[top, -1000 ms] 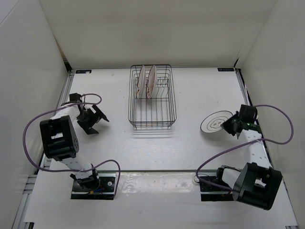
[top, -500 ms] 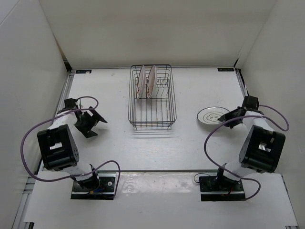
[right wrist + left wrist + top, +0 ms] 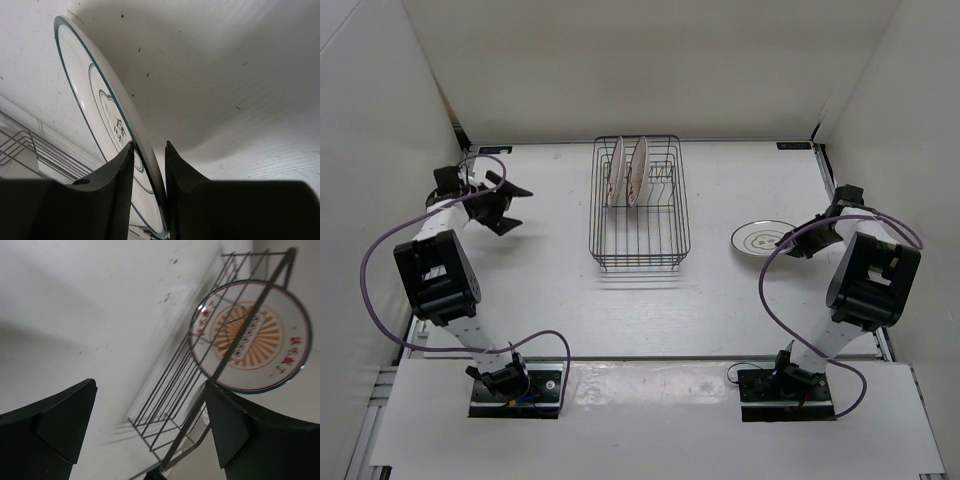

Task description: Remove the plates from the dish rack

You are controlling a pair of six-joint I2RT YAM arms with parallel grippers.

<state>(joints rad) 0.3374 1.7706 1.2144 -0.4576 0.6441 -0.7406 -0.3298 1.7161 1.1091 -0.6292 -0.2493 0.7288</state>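
**Top view.** The placing step is in progress. The right fingers (image 3: pixel 802 243) are pinching the edge of the ringed plate (image 3: pixel 758 238). The plate is lying low over the bench (image 3: pixel 550 290), just ahead of those fingers and well apart from the dish rack (image 3: pixel 640 215). Two orange-centred plates (image 3: pixel 625 172) are standing on edge at the rack's far end. The left fingers (image 3: pixel 508 207) are hovering spread and empty, with the rack well off to their front.

**Left wrist view.** The left fingers (image 3: pixel 150 382) are gaping wide and gripping nothing. One of the orange-centred plates (image 3: pixel 252 335) is showing through the wires of the dish rack (image 3: pixel 170 385), ahead and to the right of the fingertips and touching neither.

**Right wrist view.** The right fingers (image 3: pixel 149 145) are standing nearly closed, with the rim of the ringed plate (image 3: pixel 100 110) clamped between them (whether its far edge is fully resting on the bench cannot be told).

The next move is probably calling for these fingers to open and back off along the rim without dragging the plate. The left fingers would then line up with an upright rim between the prongs.
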